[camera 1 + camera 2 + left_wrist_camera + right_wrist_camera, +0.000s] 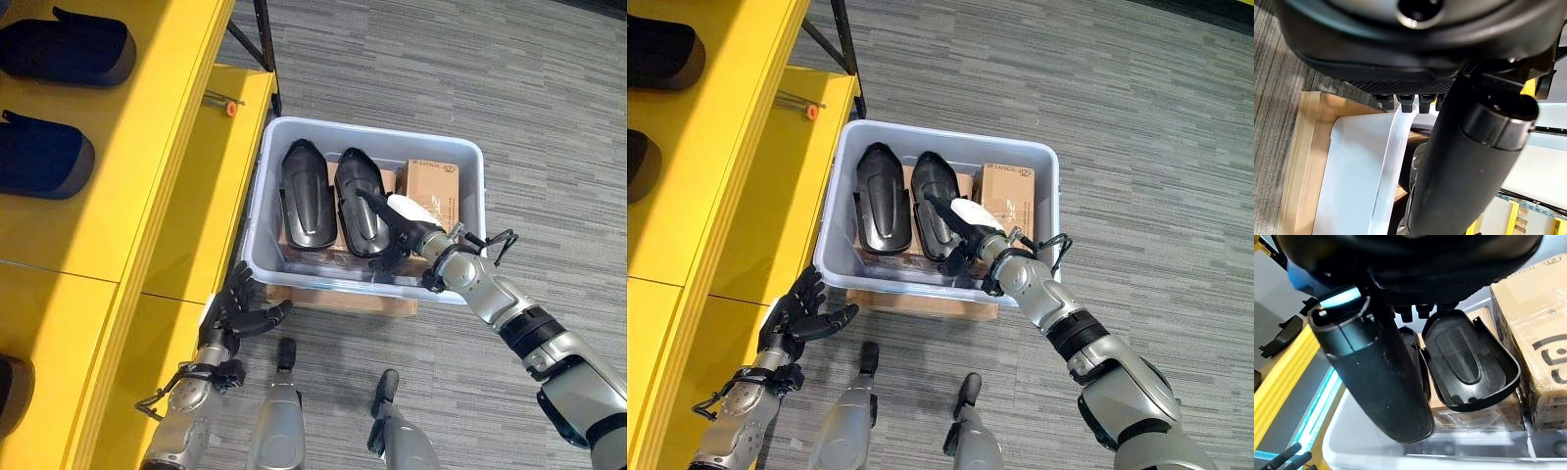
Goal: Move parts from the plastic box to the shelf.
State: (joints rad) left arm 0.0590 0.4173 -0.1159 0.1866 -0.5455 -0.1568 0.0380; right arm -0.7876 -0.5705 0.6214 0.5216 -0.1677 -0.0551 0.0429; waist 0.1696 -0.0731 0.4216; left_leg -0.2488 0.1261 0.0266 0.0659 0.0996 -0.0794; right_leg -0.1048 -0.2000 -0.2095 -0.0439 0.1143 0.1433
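Observation:
A grey plastic box (372,129) stands on the floor beside the yellow shelf (147,147). Two black shell parts lie side by side in it, the left part (309,196) and the right part (355,186). My right hand (411,233) reaches into the box from the near right, fingers straight, resting over the near end of the right part (1469,362). My left hand (240,311) hovers open with spread fingers just outside the box's near left corner, holding nothing.
Cardboard boxes (431,186) fill the box's right side and lie under the parts. Three black parts (59,49) (39,157) lie on the shelf top. A small orange piece (231,108) sits on the lower yellow ledge. A wooden board (1303,161) lies under the box.

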